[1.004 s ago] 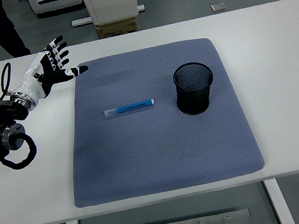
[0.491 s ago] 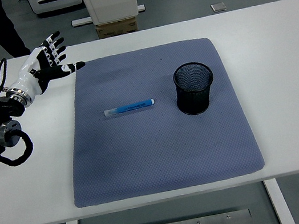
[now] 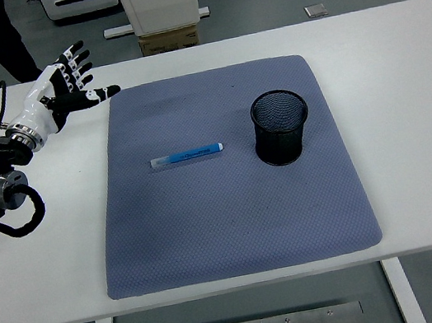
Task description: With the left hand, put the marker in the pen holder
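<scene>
White table (image 3: 399, 62) with a blue-grey mat (image 3: 236, 225) on it; we saw the marker (image 3: 187, 156) lying crosswise mid-mat, just left of the pen holder (image 3: 281, 126). Left hand (image 3: 61, 88), fingers spread and empty, hovered off the mat's far-left corner, marker down-right of it

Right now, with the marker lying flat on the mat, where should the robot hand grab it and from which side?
Probably the blue barrel's middle, coming down from above. The marker lies flat on the grey mat, running left-right with its pale cap leftward, so fingers should pinch across its narrow width. The left robot hand, open, hovers at the mat's far-left corner.
</scene>
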